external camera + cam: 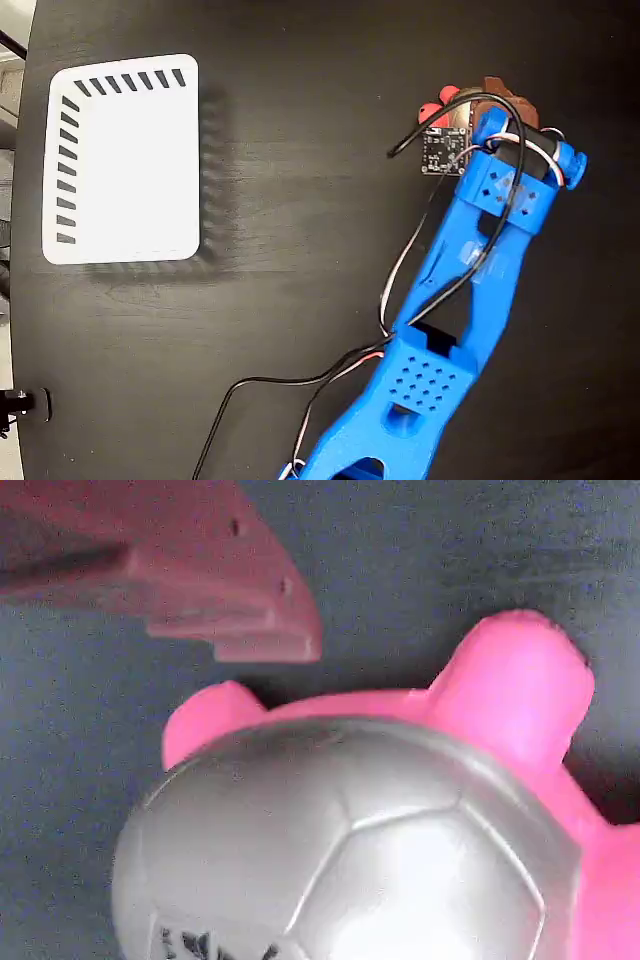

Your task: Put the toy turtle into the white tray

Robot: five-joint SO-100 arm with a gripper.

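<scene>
Turtle task progress: early; the toy turtle (462, 100) sits on the table at upper right of the fixed view, not lifted as far as I can judge, so grasp, carry and release are all left.
Table (300, 100): dark wood-grain top, bare between turtle and tray.
Arm (470, 270): blue, stretched from the bottom edge of the fixed view up and rightward, its wrist bent down right over the turtle, black and white wires looping alongside.
White tray (125, 160): at upper left of the fixed view, nothing in it, well apart from the turtle.
Toy turtle, close view: fills the wrist view (340, 850), silvery panelled shell with a dark mark at its lower edge, pink limbs poking out.
Gripper (480, 115): directly over the turtle; one finger (200, 580) shows just beside the shell, seemingly not touching; the other is out of sight, so its opening and hold cannot be told.
</scene>
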